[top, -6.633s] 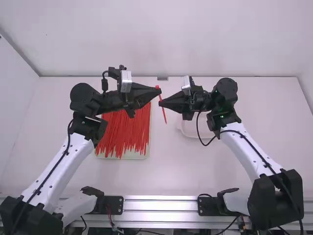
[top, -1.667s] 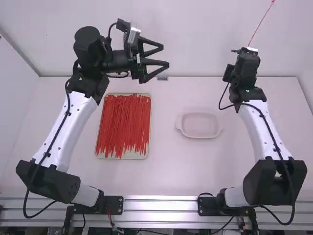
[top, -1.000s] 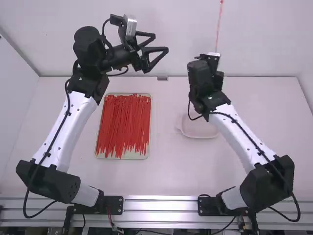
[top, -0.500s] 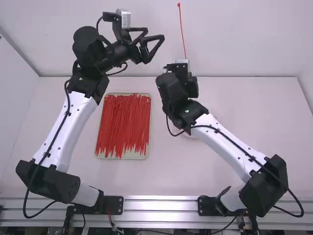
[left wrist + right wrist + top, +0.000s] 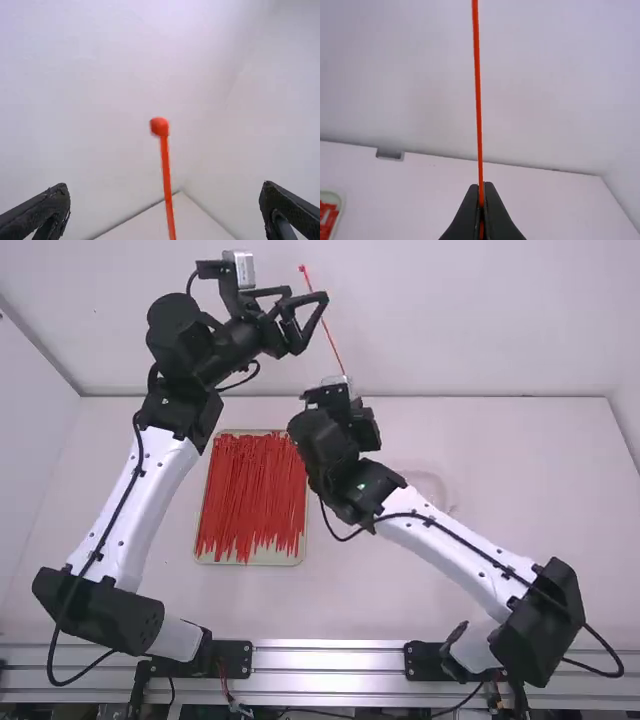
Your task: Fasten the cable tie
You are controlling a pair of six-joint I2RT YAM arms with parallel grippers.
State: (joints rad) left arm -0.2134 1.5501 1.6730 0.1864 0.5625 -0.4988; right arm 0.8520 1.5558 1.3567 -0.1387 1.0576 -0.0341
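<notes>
Our right claw (image 5: 480, 187) is clamped on the cable tie (image 5: 476, 100). Our left claw (image 5: 162, 190) gapes wide, empty. The whippy strip may sway and dodge our grab.

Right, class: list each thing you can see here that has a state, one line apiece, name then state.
cable tie: straight, not looped, unfastened.
right gripper: shut on the cable tie's lower end, which stands up out of it.
left gripper: open, up by the tie's head.
spare ties: lying loose in a heap.
tray: flat on the table, holding the spare ties.
</notes>
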